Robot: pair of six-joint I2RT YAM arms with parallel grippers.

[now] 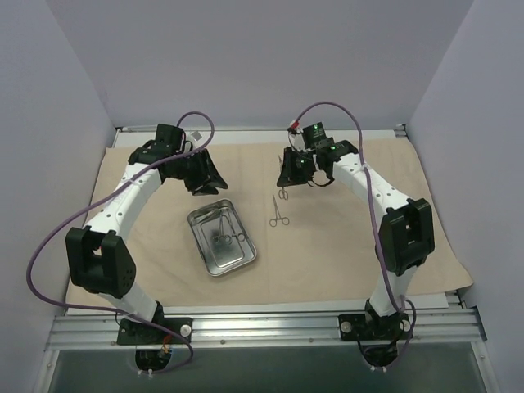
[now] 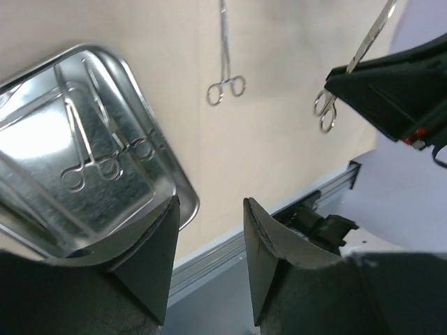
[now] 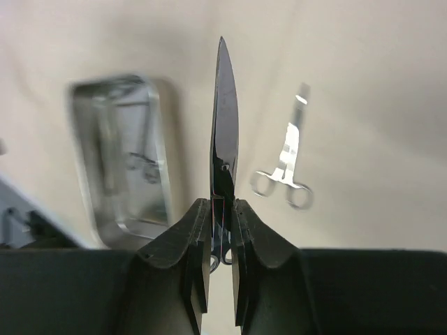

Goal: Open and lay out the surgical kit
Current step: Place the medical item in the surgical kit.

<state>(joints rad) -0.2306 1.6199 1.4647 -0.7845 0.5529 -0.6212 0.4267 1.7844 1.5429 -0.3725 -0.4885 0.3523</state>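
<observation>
You see the beige cloth wrap (image 1: 352,246) spread flat, the steel tray (image 1: 231,259) askew left of centre with forceps (image 1: 226,233) inside, a second pair (image 1: 279,215) on the cloth just right of it, a pair of scissors at your right gripper (image 1: 289,181), your left gripper (image 1: 210,188) beyond the tray.

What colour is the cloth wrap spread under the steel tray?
Plain beige cloth wrap, no pattern; shows best in the top external view.

We'd call this a robotics lab cell: plain pale walls (image 1: 246,57) box in the worktop (image 1: 463,296) on three sides, and the left arm (image 1: 115,209) and right arm (image 1: 372,192) (purple cables (image 1: 329,103) looping off both) sit bolted to an aluminium rail (image 1: 262,326) along the near edge.
</observation>
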